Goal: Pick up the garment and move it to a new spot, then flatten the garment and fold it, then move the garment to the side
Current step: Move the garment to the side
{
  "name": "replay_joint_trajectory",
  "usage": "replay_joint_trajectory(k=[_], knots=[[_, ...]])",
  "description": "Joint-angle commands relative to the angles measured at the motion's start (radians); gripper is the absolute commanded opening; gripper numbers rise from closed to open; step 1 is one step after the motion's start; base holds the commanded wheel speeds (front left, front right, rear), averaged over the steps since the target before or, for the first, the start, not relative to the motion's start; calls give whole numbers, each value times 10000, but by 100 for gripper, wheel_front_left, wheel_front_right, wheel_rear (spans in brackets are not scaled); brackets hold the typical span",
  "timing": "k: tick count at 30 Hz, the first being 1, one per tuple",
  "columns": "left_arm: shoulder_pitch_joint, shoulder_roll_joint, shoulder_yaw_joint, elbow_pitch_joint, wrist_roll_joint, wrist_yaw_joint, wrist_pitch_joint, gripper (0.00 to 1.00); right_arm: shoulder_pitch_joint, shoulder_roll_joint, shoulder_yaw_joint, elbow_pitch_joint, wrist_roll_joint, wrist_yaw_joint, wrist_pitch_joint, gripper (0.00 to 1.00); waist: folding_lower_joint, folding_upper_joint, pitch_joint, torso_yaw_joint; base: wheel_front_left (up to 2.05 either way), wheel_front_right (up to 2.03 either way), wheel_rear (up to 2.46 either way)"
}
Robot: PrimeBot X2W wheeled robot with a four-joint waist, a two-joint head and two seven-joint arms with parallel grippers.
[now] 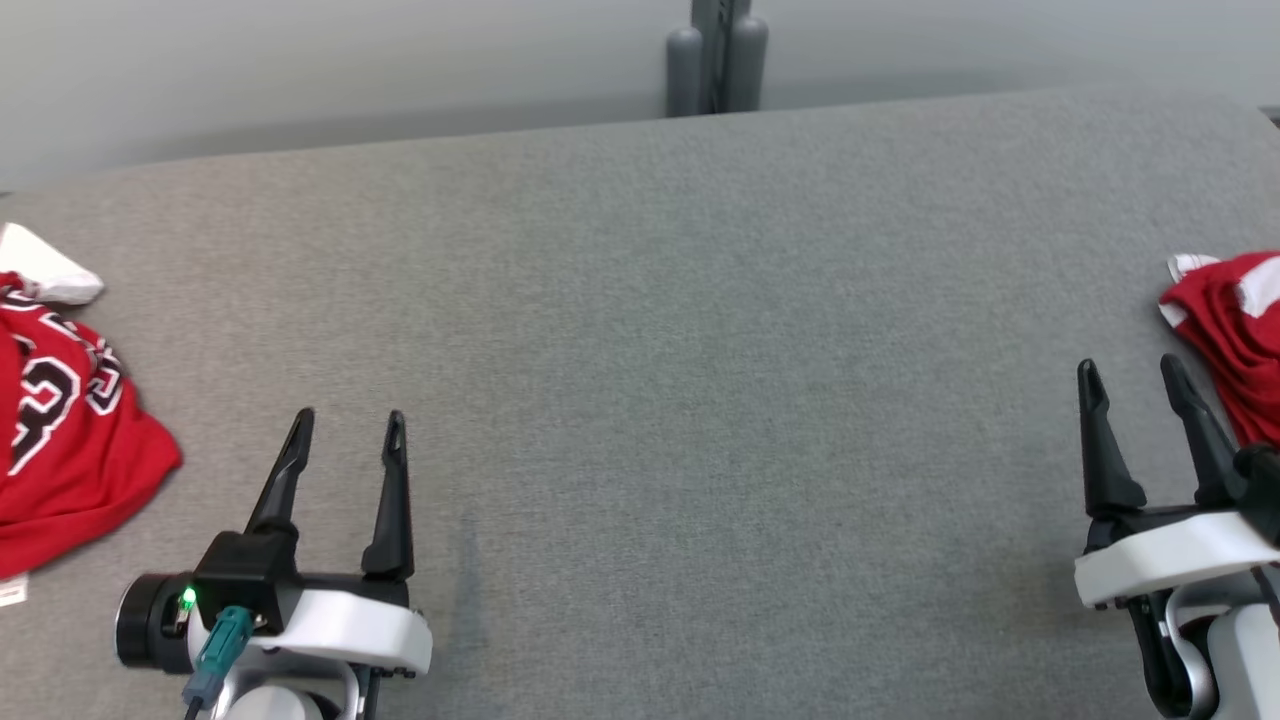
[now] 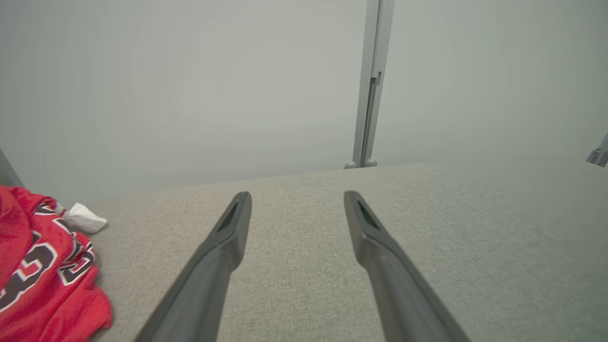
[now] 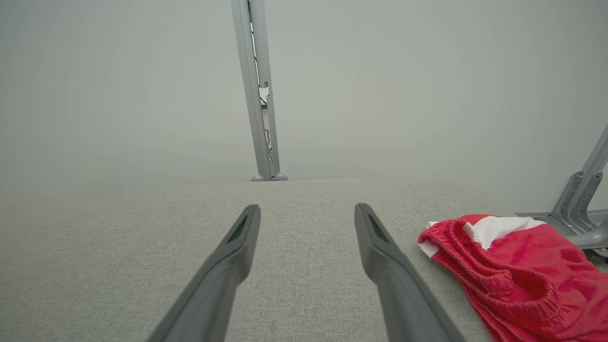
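While left tool [image 1: 350, 414] and right tool [image 1: 1128, 363] stand wide, empty: red garment [image 1: 1235, 330], judged light, limp; pinch bunched near edge.

place: lab test bay | cues: grey cloth-topped table [image 1: 640, 300]; bare pale wall [image 2: 190, 71] (metal post [image 1: 716, 50] behind)

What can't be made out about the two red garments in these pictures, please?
- Red jersey: cut by the left edge in the head and left wrist views; number unreadable in full.
- Red garment with white trim: cut by the head view's right edge, lower part behind the right gripper; type unclear.
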Motion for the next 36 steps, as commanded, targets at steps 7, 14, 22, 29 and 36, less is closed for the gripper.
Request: replay_joint_trajectory(k=[7, 14, 22, 29, 36], knots=[[599, 170, 248, 279, -208, 161, -114, 100, 855, 88, 158, -1139, -169, -2, 520, 100, 0, 0, -768, 504, 0, 0, 0], [1101, 199, 299, 466, -464, 174, -64, 100, 1683, 276, 54, -1985, -242, -2, 1075, 100, 0, 0, -1366, 479, 0, 0, 0], [1564, 250, 251, 486, -704, 91, 62, 100, 2573, 446, -111, -2616, -425, 0, 1459, 100, 0, 0, -1872, 461, 0, 0, 0], [1699, 365, 209, 363, -755, 92, 139, 100, 2906, 555, -210, -3078, -565, -2, 1616, 100, 0, 0, -1947, 451, 0, 0, 0], [1693, 343, 176, 315, -834, 107, 165, 100, 2927, 561, -203, -3269, -550, 0, 1606, 100, 0, 0, -1945, 471, 0, 0, 0]])
